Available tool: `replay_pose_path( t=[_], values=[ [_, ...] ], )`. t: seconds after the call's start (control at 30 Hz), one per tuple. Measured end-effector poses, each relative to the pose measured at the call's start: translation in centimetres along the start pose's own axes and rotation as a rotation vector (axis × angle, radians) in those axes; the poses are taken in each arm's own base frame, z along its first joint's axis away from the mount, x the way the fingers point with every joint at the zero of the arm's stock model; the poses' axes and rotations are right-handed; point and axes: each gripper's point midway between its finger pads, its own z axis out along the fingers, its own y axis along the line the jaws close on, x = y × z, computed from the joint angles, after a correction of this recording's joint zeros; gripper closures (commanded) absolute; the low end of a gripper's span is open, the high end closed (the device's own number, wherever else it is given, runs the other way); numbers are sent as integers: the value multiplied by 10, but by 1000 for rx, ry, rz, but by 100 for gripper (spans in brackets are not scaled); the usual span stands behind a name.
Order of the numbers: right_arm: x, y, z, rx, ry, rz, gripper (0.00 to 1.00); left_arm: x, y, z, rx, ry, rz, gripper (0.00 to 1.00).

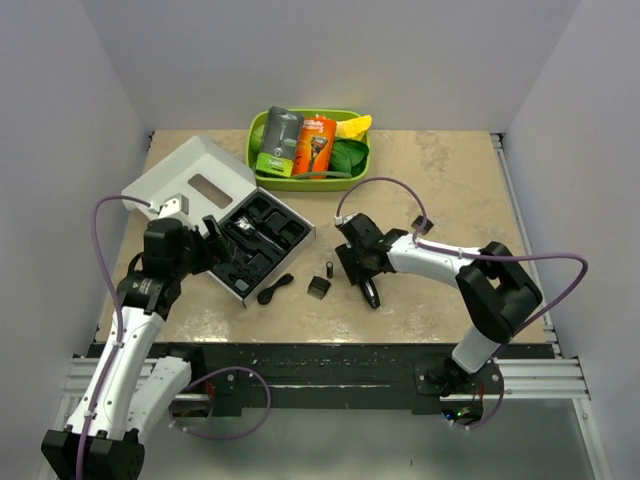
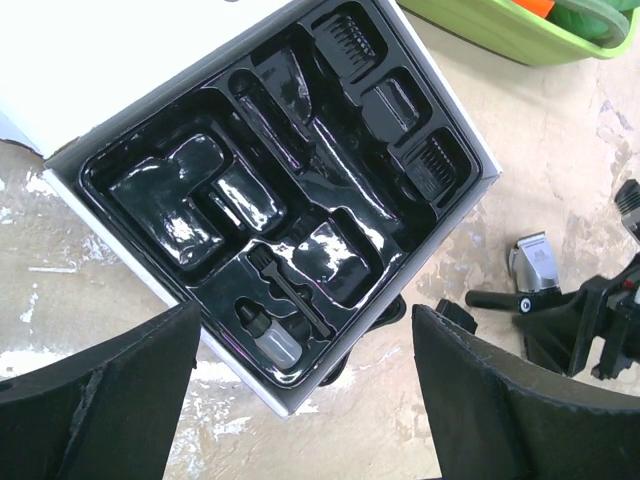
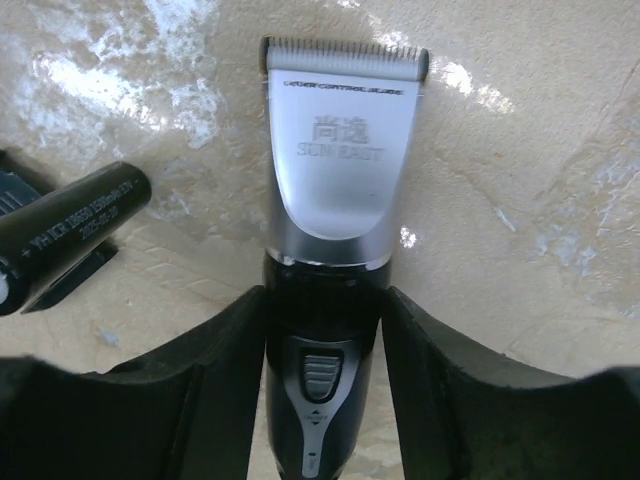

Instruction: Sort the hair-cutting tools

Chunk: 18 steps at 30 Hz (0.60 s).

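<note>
place: robotics lab test cell | enclosure: plain white walls (image 1: pixel 330 50) boxing a beige stone-pattern tabletop (image 1: pixel 450 180) | rig: left arm (image 1: pixel 125 345) and right arm (image 1: pixel 430 255) mounted on an aluminium extrusion frame (image 1: pixel 545 372) | wiring: exposed purple cables (image 1: pixel 384 180)

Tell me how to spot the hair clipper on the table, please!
Start at the open white box with the black tray, on the left half of the table. Just right of it lie a few small black pieces, and the hair clipper sits between the fingers of the right gripper. It alone has a shiny silver blade head with fine teeth.
</note>
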Motion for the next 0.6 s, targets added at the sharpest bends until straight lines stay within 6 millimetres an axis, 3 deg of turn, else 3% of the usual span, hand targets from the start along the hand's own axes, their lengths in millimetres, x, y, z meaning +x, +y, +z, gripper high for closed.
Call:
replay_pose_path(
  t=[0.1,0.27,0.47,0.53,0.6],
  values=[
    [1,-2,3,5,5,-1,76,1,-1,0,8,5,16,10],
    [-1,-6,3,23,-1,-1,100,2,-1,2,13,12,29,10],
    [-10,-16,-10,83,9,-12,100,-1,-3,4,12,26,51,10],
    [-29,-18,-24,97,-14,-21,100,-4,-6,5,23,24,53,10],
    [-65,-15,-44,98,-83,-27,100,-4,-8,5,34,26,52,10]
  ],
)
